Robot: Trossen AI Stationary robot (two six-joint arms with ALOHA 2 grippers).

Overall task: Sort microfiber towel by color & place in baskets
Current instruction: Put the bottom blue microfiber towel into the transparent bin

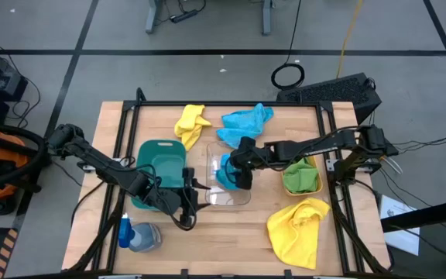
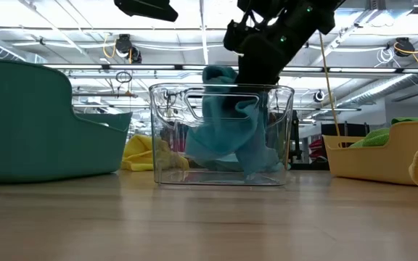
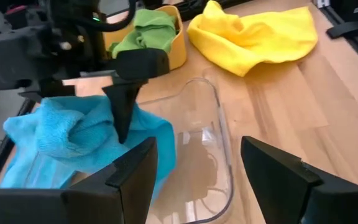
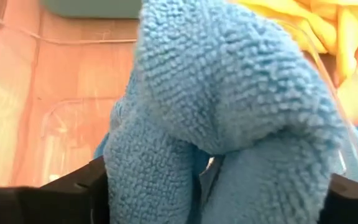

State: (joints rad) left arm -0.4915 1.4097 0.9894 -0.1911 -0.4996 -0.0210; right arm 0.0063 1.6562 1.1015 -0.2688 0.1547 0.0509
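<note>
My right gripper [image 1: 237, 172] is over the clear basket [image 1: 229, 194] and shut on a blue towel [image 2: 227, 130] that reaches down inside it. My left gripper [image 3: 197, 180] is open and empty just left of the clear basket, well above its rim [image 3: 219, 124]. The dark green basket [image 1: 161, 163] stands left of the clear one. The orange-yellow basket [image 1: 300, 177] stands on its right with a green towel [image 1: 300, 172] in it. Another blue towel [image 1: 246, 120] and two yellow towels [image 1: 190, 122] [image 1: 299, 229] lie flat on the table. My right gripper pinches the blue towel's bunched upper part [image 3: 98, 124] between its two fingers [image 3: 124, 106], which come from above and point down. Several folds bulge around the fingers [image 4: 229, 93]. The towel hangs slack inside the clear basket, its lower end on the basket's floor [image 2: 245, 168].
A blue-capped spray bottle [image 1: 134, 235] lies at the near left, beside my left arm. A black frame rail [image 1: 231, 103] runs round the table. Bare wood shows at the near middle [image 1: 223, 240].
</note>
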